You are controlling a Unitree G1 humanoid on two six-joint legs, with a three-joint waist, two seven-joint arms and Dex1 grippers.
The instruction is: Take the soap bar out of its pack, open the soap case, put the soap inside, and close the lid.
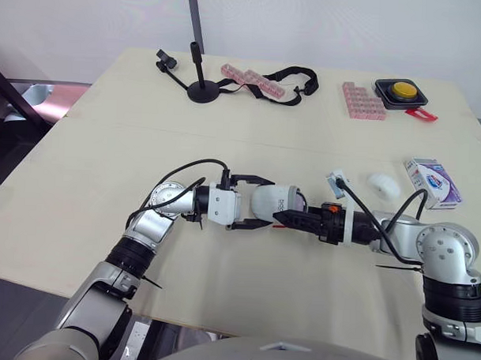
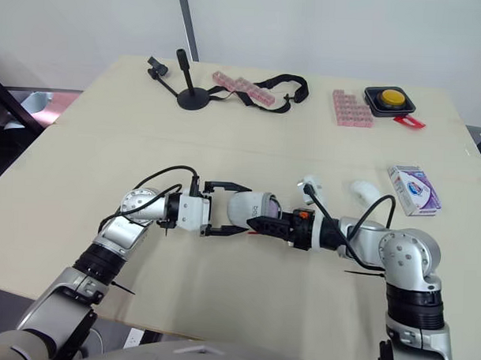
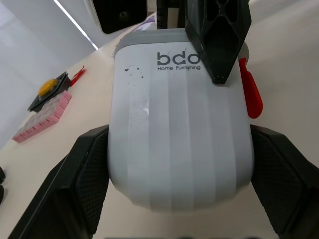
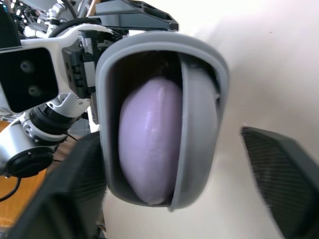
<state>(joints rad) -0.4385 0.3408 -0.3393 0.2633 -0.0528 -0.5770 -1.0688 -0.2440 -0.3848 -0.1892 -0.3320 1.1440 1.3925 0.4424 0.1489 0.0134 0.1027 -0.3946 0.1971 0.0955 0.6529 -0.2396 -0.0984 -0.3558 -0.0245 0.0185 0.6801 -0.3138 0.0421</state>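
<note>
Lower centre of the head view, the left gripper's (image 1: pixel 259 203) jaws pinch the white-and-grey rounded plastic soap case (image 1: pixel 278 202) by its sides, holding it above the pale counter (image 1: pixel 107 144). The lilac oval soap bar (image 4: pixel 149 139) sits inside, lid ajar. The right gripper's (image 1: pixel 294 218) jaws are spread, one finger lying across the case, about to close on it.

Above the table (image 1: pixel 107 144), the soap case (image 1: pixel 273 202) sits between my left gripper (image 1: pixel 259 203) and right gripper (image 1: pixel 286 218); the soap (image 4: pixel 149 144) lies inside it; the soap pack (image 1: pixel 432 181) lies well right.
</note>
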